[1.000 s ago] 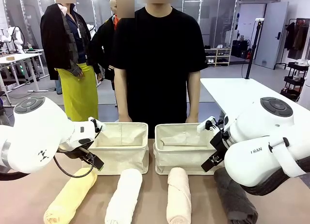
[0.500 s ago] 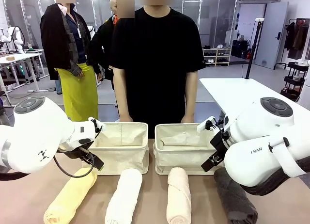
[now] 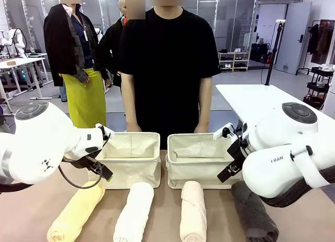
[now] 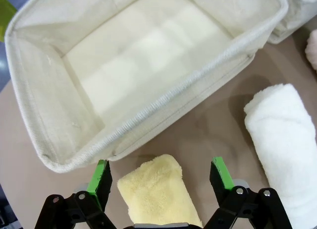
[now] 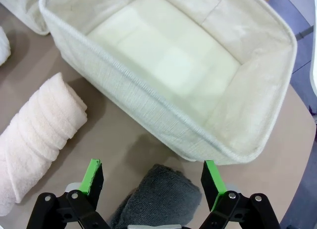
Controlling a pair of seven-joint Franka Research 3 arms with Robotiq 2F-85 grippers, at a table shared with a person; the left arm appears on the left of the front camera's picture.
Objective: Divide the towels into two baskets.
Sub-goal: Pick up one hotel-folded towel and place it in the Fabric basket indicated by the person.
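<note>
Four rolled towels lie in a row on the table's near side: pale yellow [image 3: 76, 210], white [image 3: 134, 210], cream-pink [image 3: 193, 210] and dark grey [image 3: 254, 213]. Behind them stand two cream baskets, the left [image 3: 133, 174] and the right [image 3: 196, 174], both with nothing inside. My left gripper [image 4: 159, 169] hangs open above the far end of the yellow towel [image 4: 158, 194], just in front of the left basket [image 4: 173, 120]. Over the end of the grey towel [image 5: 158, 194], my right gripper [image 5: 151, 169] is open too, beside the right basket [image 5: 138, 105]. Neither gripper touches a towel.
A person in a black shirt stands at the far edge with hands [image 3: 135, 128] hanging just behind the baskets. The white towel [image 4: 282, 140] lies beside the left gripper, and the pink towel [image 5: 39, 125] lies beside the right one. A white table [image 3: 251, 98] stands behind on the right.
Both arms have shifted very slightly. The towels and the baskets lie as before.
</note>
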